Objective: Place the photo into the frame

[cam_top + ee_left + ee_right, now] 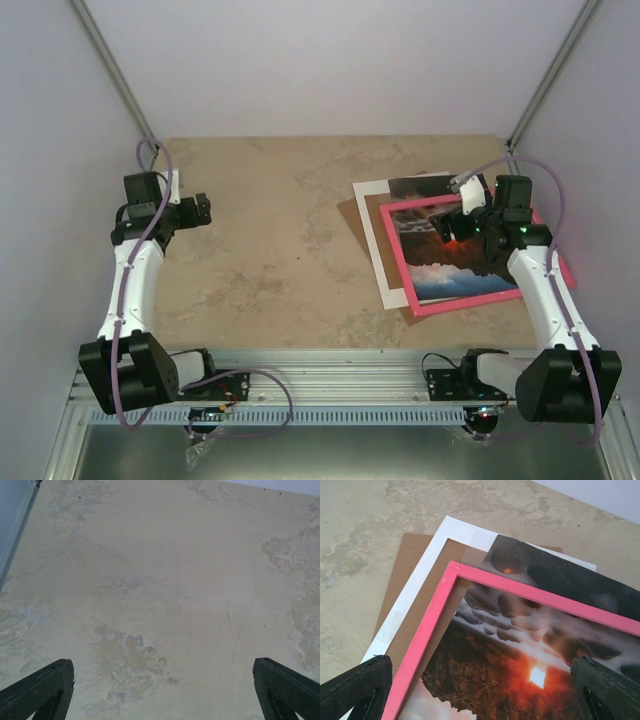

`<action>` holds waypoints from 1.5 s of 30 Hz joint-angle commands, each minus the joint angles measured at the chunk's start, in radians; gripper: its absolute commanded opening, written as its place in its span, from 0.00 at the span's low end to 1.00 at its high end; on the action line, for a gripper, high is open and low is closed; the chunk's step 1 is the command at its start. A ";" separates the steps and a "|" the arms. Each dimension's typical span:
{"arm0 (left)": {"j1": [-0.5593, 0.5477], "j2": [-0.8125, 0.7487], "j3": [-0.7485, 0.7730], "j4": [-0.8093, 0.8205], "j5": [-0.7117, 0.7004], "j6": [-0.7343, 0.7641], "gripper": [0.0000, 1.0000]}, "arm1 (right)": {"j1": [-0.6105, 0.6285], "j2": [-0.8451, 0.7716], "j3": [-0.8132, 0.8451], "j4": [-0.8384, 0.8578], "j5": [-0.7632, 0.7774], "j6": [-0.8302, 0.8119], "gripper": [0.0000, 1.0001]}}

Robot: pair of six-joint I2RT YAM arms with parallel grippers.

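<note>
The left hand (161, 663) hovers with fingers spread wide over the beige marbled tabletop (160, 580), left in the top view. The right hand (480, 660), equally wide and gripping nothing, hangs over the thin bright-pink rectangular frame (545, 600) at right. The glossy sunset photo (520, 655) lies askew beneath it, a dark corner poking past the top rail, on a white mat sheet (417, 580) and brown backing board (400, 575). The wrist view cuts off the frame's lower part.
</note>
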 commanded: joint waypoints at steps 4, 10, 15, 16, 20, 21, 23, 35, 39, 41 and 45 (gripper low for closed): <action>-0.007 -0.036 -0.019 0.069 -0.062 -0.060 0.99 | 0.012 0.033 0.036 -0.035 0.061 -0.011 0.98; -0.008 -0.048 -0.029 0.092 -0.082 -0.087 0.99 | 0.038 0.125 0.086 -0.134 0.051 -0.056 0.98; -0.009 -0.056 -0.046 0.114 -0.104 -0.101 0.99 | 0.102 0.207 0.066 -0.144 0.093 0.002 0.97; -0.009 -0.057 -0.049 0.117 -0.107 -0.101 0.99 | 0.114 0.224 0.066 -0.145 0.097 0.017 0.96; -0.009 -0.071 -0.071 0.144 -0.162 -0.119 0.99 | 0.158 0.271 0.048 -0.123 0.108 0.039 0.95; -0.009 -0.078 -0.079 0.154 -0.167 -0.125 0.99 | 0.168 0.279 0.038 -0.112 0.113 0.042 0.94; -0.009 -0.094 -0.098 0.171 -0.148 -0.122 0.99 | 0.182 0.302 0.027 -0.096 0.116 0.047 0.93; -0.009 -0.119 -0.108 0.188 -0.116 -0.137 1.00 | 0.268 0.490 0.075 -0.091 0.062 0.079 0.75; -0.009 -0.125 -0.119 0.200 -0.099 -0.136 0.99 | 0.295 0.541 0.089 -0.075 0.055 0.089 0.70; -0.009 -0.124 -0.121 0.202 -0.100 -0.135 0.99 | 0.306 0.565 0.094 -0.067 0.061 0.095 0.65; -0.009 -0.126 -0.136 0.208 -0.091 -0.127 1.00 | 0.319 0.614 0.116 -0.062 0.083 0.110 0.56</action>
